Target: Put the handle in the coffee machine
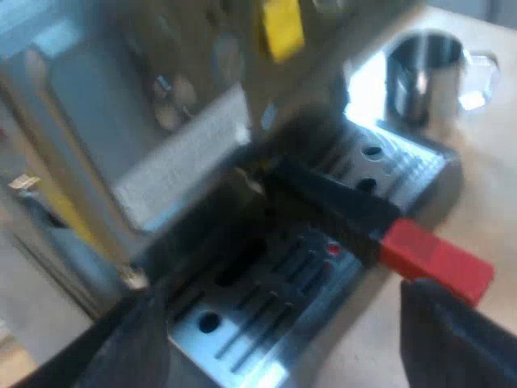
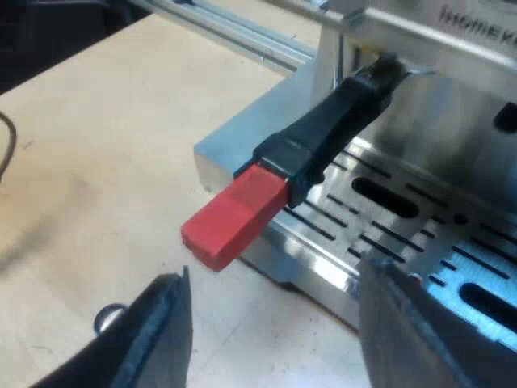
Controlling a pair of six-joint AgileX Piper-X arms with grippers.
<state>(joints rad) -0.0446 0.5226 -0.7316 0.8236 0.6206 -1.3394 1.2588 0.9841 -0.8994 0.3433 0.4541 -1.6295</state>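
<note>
1. Your left gripper point(image 1: 283, 352) sits low at the front of the coffee machine point(image 1: 161, 153). Fingers apart, gripping nothing.
2. The handle point(image 1: 331, 202) is up at the coffee machine's front. Its head end is tucked under the brew spot, too dark to make out. The dark shaft sticks out over the drip tray point(image 1: 266, 315), and the red end point(image 1: 440, 263) pokes past the tray edge, just ahead of your left fingers. No contact that I can see.
3. Progress, my read: the handle looks inserted in the coffee machine, so the main part is likely done. I can't tell if it's twisted home and locked. It points out at a slant from the machine's front, so a final turn may be left.
4. Around the coffee machine: a metal mug point(image 1: 424, 73) stands on the table point(image 1: 485, 186) near the tray's far corner, well apart from the handle. A yellow tag point(image 1: 281, 28) shows on the machine's front, higher up than the handle. Neither looks like it blocks a turn.
5. Your right gripper point(image 2: 271, 331) is over the table just out from the coffee machine's tray edge. Fingers wide apart, empty. The red end lies just ahead of them, lined up with the gap, untouched.
6. In the way: nothing sits between either gripper and the red end. Risk, as I judge it: both grippers are near that same red end, so use one and keep the other off. The tray edge is close under the shaft too.
</note>
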